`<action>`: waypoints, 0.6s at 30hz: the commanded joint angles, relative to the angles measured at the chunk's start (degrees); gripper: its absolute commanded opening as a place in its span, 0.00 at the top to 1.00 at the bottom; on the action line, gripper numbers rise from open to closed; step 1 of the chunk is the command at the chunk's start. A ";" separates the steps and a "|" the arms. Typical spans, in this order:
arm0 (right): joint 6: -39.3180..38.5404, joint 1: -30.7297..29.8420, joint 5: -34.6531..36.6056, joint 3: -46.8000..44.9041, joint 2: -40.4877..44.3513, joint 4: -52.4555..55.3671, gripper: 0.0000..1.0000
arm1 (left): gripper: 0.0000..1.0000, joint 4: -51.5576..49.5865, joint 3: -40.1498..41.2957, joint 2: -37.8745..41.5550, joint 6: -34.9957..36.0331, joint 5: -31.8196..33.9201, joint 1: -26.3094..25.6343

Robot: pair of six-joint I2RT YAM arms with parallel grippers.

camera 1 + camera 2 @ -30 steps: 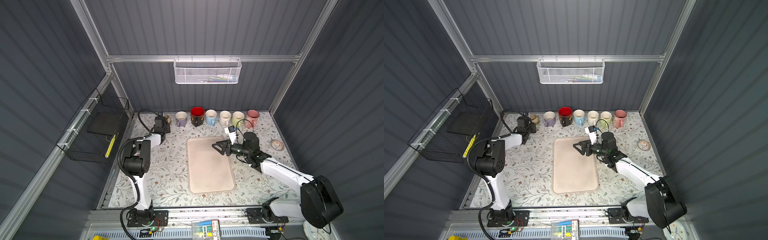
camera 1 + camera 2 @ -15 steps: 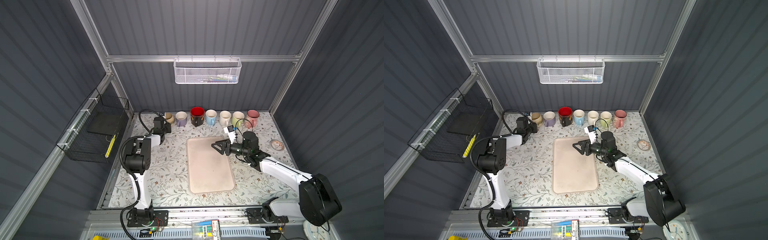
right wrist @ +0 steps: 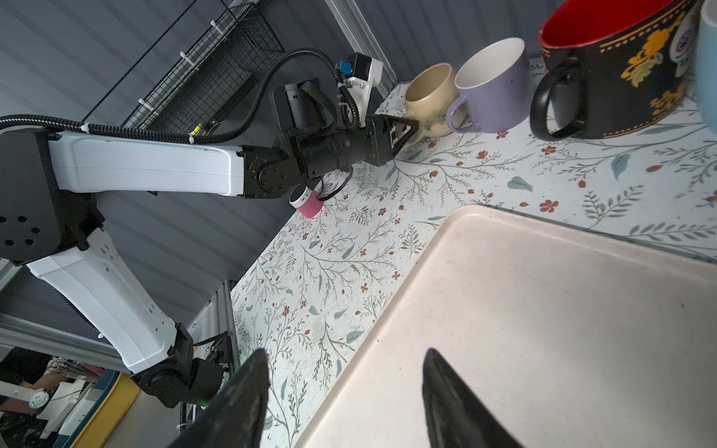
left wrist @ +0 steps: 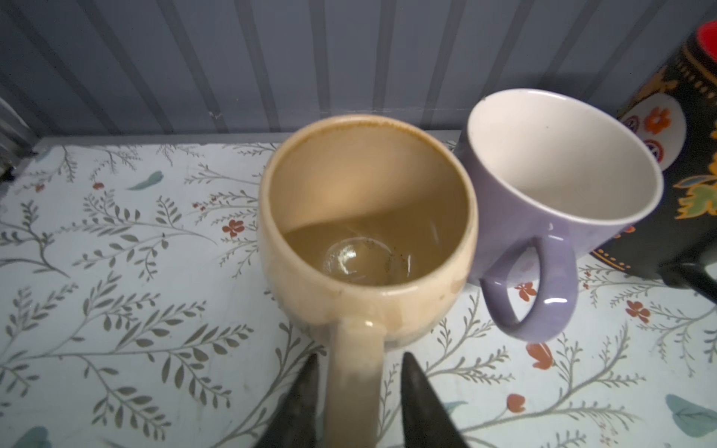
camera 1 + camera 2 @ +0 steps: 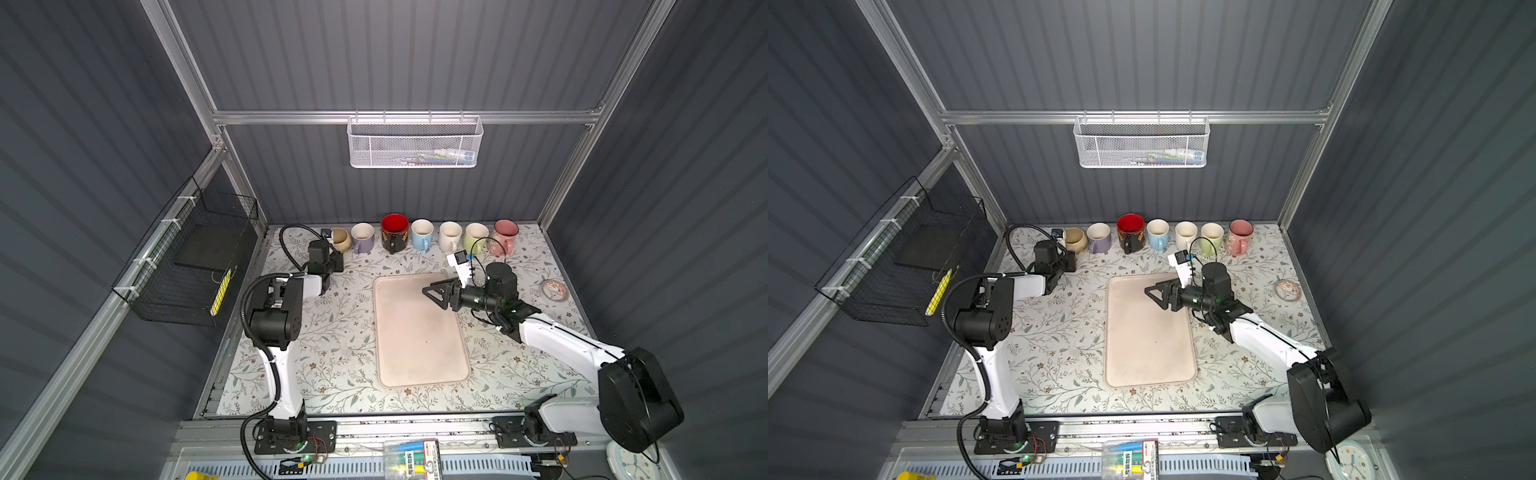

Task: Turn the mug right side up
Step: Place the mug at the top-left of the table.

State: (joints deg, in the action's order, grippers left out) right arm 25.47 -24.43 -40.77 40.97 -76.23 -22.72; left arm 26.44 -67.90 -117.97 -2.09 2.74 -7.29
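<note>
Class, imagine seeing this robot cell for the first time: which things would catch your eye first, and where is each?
A row of upright mugs lines the back wall, and the black mug with its red inside stands out near the middle. The left gripper sits at the beige mug on the row's left end, its jaws slightly apart either side of the handle. The right gripper hangs open over the edge of the pale tray in the centre.

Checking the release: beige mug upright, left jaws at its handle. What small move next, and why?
Probably draw the left gripper straight back off the handle. The beige mug stands mouth up and the jaws flank its handle with a gap on each side, so it looks released; sideways motion could nudge it into the purple mug beside it.
</note>
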 commanded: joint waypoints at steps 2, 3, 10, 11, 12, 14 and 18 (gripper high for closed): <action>-0.11 0.07 -0.36 0.69 0.89 -1.80 0.37 | 0.52 -1.78 0.62 2.86 0.52 -0.20 0.08; -0.12 0.08 -0.41 0.69 0.99 -1.88 0.37 | 0.50 -1.78 0.75 3.07 0.52 -0.04 0.08; -0.72 1.33 0.65 1.63 3.57 -0.58 0.36 | 0.34 -4.10 2.47 8.15 1.11 1.12 0.08; -1.37 1.41 1.17 2.03 4.41 0.33 0.36 | 0.32 -4.97 2.51 9.32 1.29 1.12 0.08; -2.23 1.48 1.93 2.49 5.07 1.38 0.35 | 0.31 -5.93 2.55 10.70 1.46 1.04 0.08; -3.65 1.82 3.50 3.35 6.41 3.21 0.34 | 0.27 -7.57 2.92 13.44 1.69 0.95 0.08; -5.19 4.62 4.07 5.11 8.58 7.59 0.29 | 0.16 -11.13 4.57 20.17 2.00 1.63 0.08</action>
State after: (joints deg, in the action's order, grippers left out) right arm 22.68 -21.63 -38.22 44.03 -69.25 -18.90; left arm 19.11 -64.88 -102.10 -1.04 3.62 -7.29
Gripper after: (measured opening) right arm 0.697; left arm 0.826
